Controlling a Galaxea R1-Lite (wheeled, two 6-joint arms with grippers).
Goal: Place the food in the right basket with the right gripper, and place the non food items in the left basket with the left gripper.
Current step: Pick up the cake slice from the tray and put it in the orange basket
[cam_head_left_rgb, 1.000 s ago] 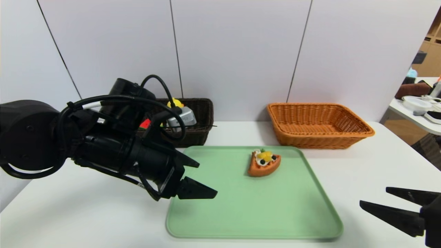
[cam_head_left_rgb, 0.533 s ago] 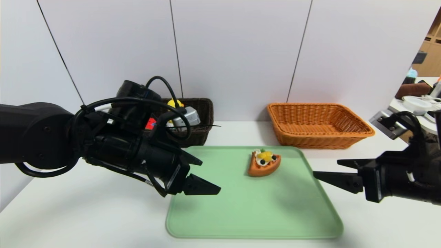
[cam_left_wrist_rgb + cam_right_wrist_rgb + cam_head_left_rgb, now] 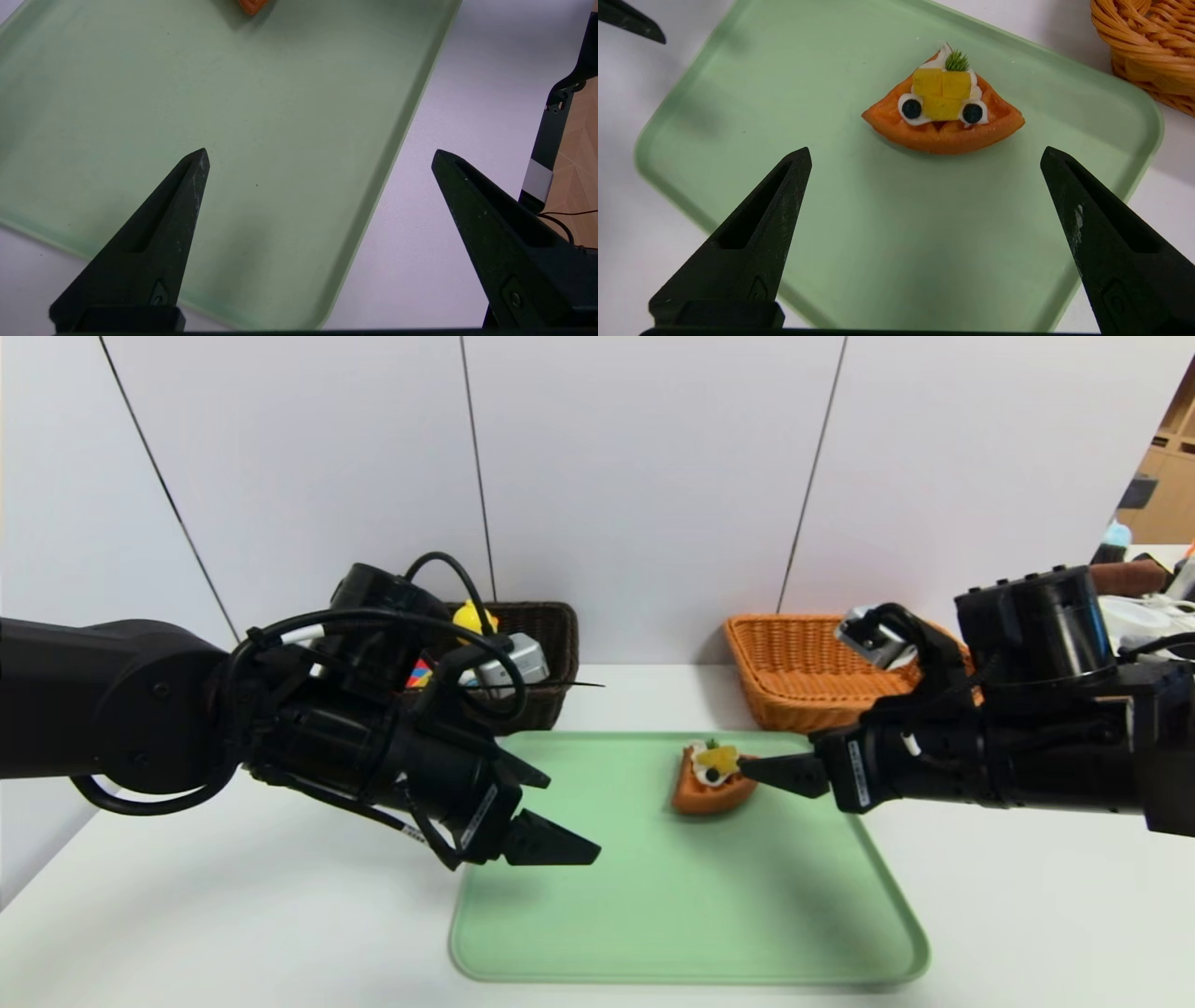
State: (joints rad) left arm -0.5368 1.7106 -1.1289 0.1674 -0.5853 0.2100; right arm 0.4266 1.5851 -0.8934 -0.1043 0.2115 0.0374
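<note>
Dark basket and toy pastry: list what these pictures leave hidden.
- Left basket, head view: the left arm covers most of it; only the duck's head and a corner of the cube show.
- Food, left wrist view: cut off by the picture's edge.
- Right basket, head view: the right arm hides its right end.

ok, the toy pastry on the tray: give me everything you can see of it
The toy pastry is a small orange-brown wedge with a waffle-like top, looking like moulded plastic. It carries white cream, yellow fruit cubes, two black berries and a green sprig. It lies flat, topping up, on the far part of the green tray, touching only that. The right claw is open just before it, not gripping.
</note>
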